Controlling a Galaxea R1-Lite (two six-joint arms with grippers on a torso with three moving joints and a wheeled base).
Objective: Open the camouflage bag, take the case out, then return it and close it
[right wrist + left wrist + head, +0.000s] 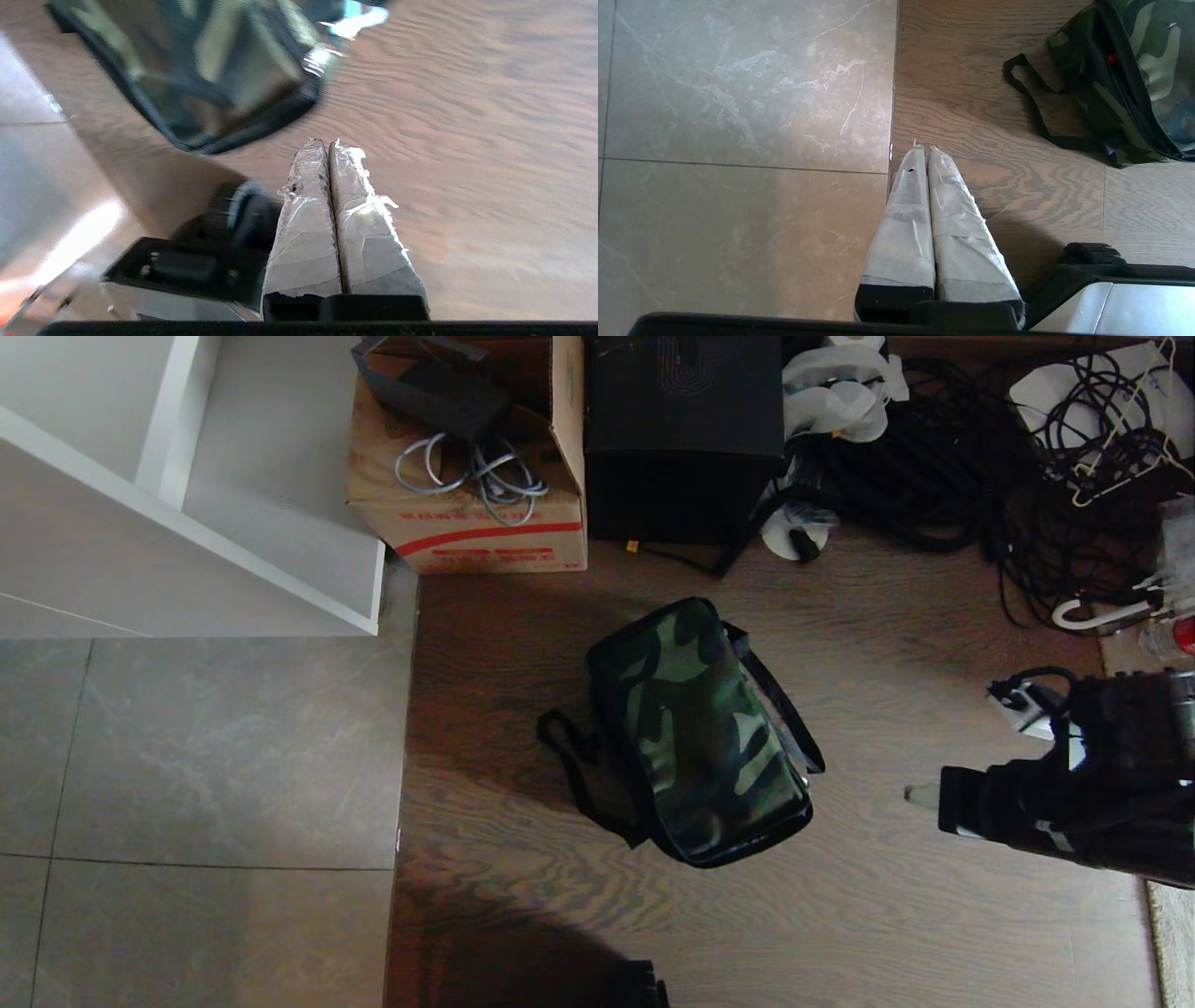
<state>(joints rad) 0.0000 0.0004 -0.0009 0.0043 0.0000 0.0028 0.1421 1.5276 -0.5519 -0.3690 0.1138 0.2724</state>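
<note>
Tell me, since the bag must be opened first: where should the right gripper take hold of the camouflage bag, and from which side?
Probably the near right corner of the lid of the camouflage bag, where something metallic glints on the black trim. The bag lies closed on the floor, and the right gripper, shut, is beside that end, apart from it.

Green camouflage bag (705, 733), black trim; brown carton (467, 513)
</note>
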